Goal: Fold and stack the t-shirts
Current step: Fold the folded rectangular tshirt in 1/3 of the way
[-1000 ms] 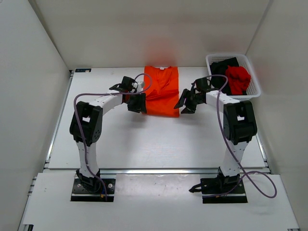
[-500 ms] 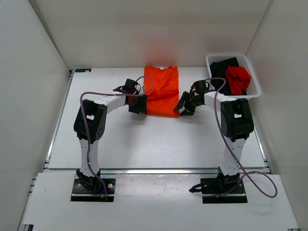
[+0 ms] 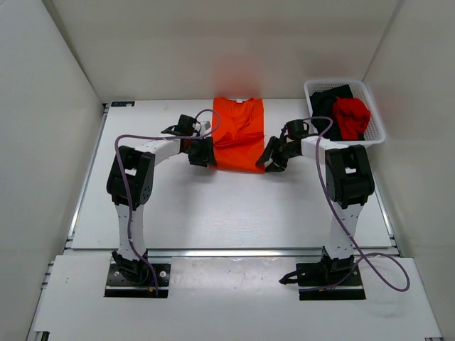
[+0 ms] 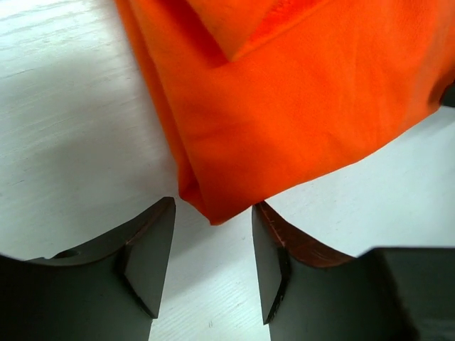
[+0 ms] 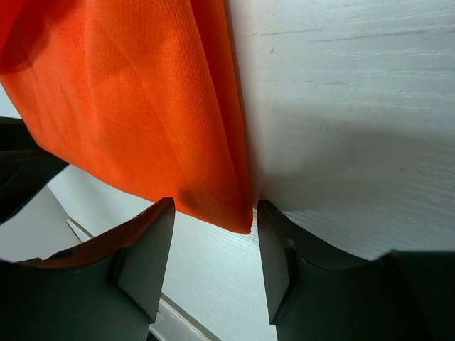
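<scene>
Orange shirt point(image 3: 239, 135) flat on table point(image 3: 213, 206), far middle, folded into narrow strip, collar at far end. Left fingers point(image 4: 148, 259) spread, straddling near-left corner, cloth tip between them, not pinched. Right fingers point(image 5: 142, 263) likewise parted either side of near-right corner, no grip. Black shirt point(image 3: 328, 99) and red shirt point(image 3: 351, 117) bunched in basket point(image 3: 375, 132), far right.

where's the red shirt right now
In the top view, the red t-shirt lies in the white basket at the table's far right corner, on the black t-shirt.
</scene>
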